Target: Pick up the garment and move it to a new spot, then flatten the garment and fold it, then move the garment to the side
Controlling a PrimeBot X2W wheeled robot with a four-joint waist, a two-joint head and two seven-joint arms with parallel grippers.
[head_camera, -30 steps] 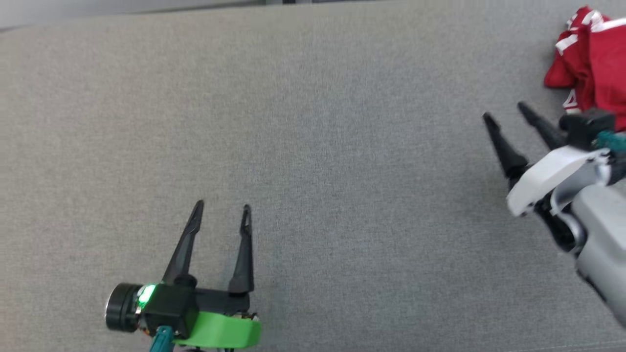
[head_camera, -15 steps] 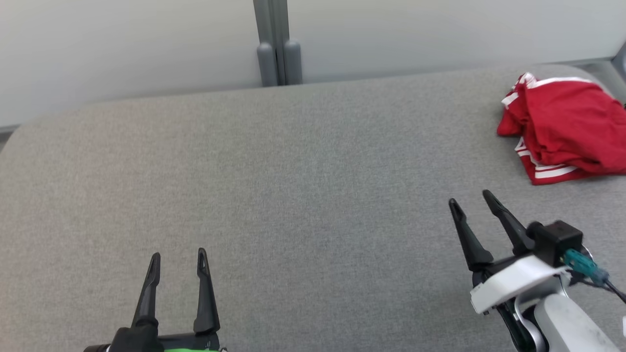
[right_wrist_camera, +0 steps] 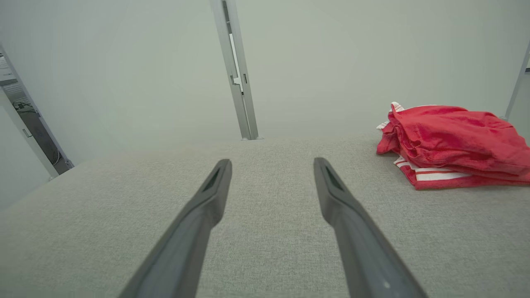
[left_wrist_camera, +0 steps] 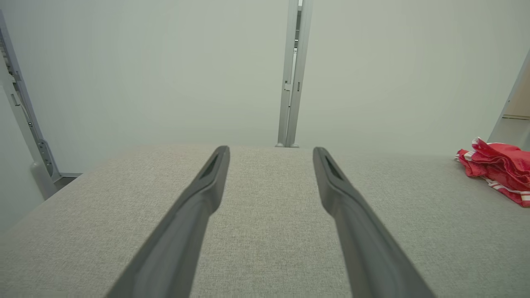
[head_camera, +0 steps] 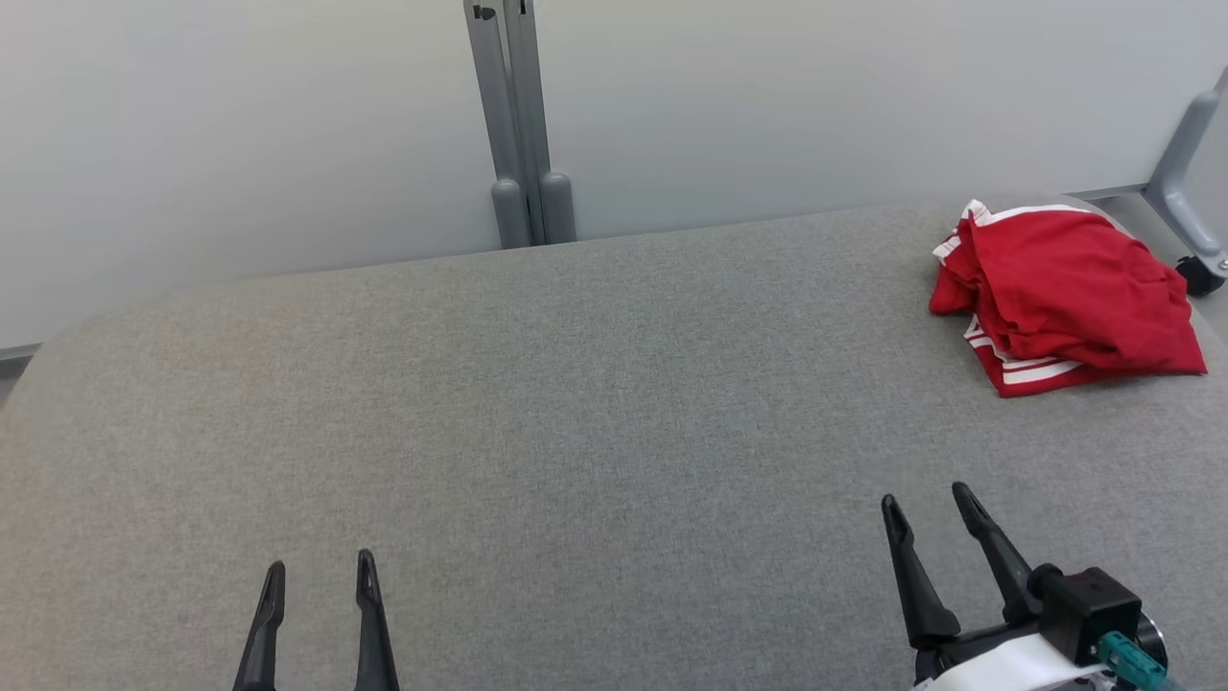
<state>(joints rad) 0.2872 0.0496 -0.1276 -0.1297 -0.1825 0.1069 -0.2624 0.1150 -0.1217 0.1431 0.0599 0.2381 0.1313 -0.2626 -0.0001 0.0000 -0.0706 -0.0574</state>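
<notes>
Nearest in, the left gripper [head_camera: 317, 576] hangs well above the grey padded table [head_camera: 576, 432], jaws spread, nothing between them. Same story for the right gripper [head_camera: 926, 509]: jaws wide and empty. Out ahead and to the right of the right jaws sits the red garment with white stripes [head_camera: 1065, 297], bunched in a heap near the table's far right corner, its longer side running roughly left to right. The right arm is clearly nearer. No containers anywhere. Beyond the table stands a grey post [head_camera: 518, 125].

Grey fabric table [head_camera: 576, 384] w/ red garment [head_camera: 1065, 293].
</notes>
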